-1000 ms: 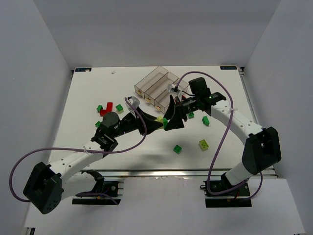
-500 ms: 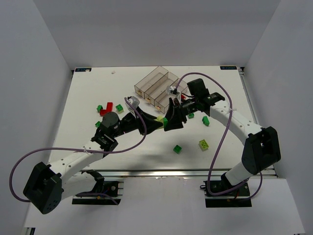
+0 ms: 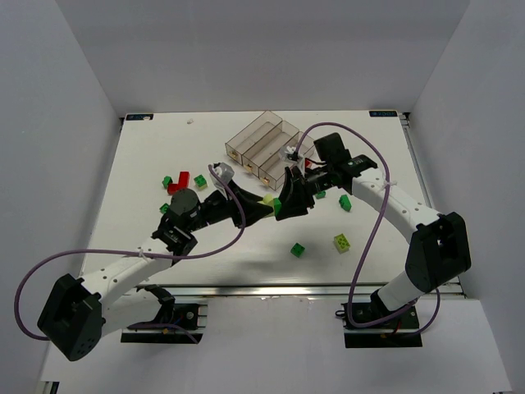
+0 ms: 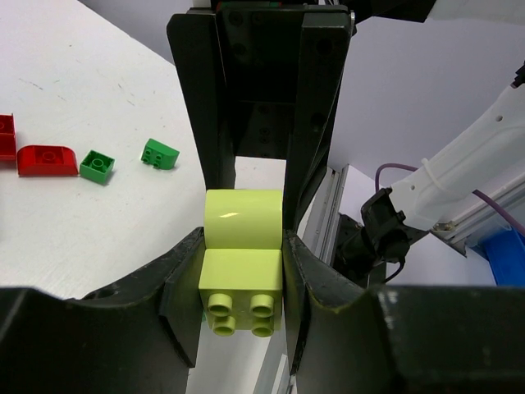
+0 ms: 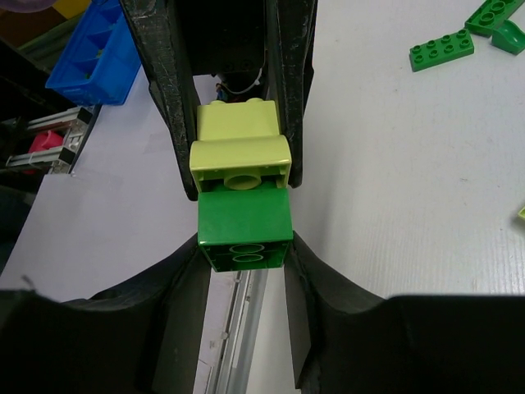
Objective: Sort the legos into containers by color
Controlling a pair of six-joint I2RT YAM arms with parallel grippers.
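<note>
My left gripper [image 3: 261,208] is shut on a pale yellow-green lego [image 4: 242,279]. My right gripper [image 3: 285,203] is shut on a dark green lego [image 5: 244,231]. The two legos touch end to end between the grippers, above the table's middle. In the top view the pale lego [image 3: 268,199] and the green one [image 3: 278,208] show as small patches. In the right wrist view the pale lego [image 5: 239,148] sits between the left fingers beyond the green one. The clear containers [image 3: 262,146] stand just behind the grippers.
Red legos [image 3: 180,182] and a green one [image 3: 167,181] lie at the left, and also show in the left wrist view [image 4: 45,160]. Green legos [image 3: 298,249] [image 3: 345,202] and a pale one [image 3: 341,242] lie at the right. A flat green lego [image 5: 441,49] lies nearby.
Both grippers and the two touching legos have stayed almost in place. The left grip is unchanged; the right gripper has closed on the green lego.
</note>
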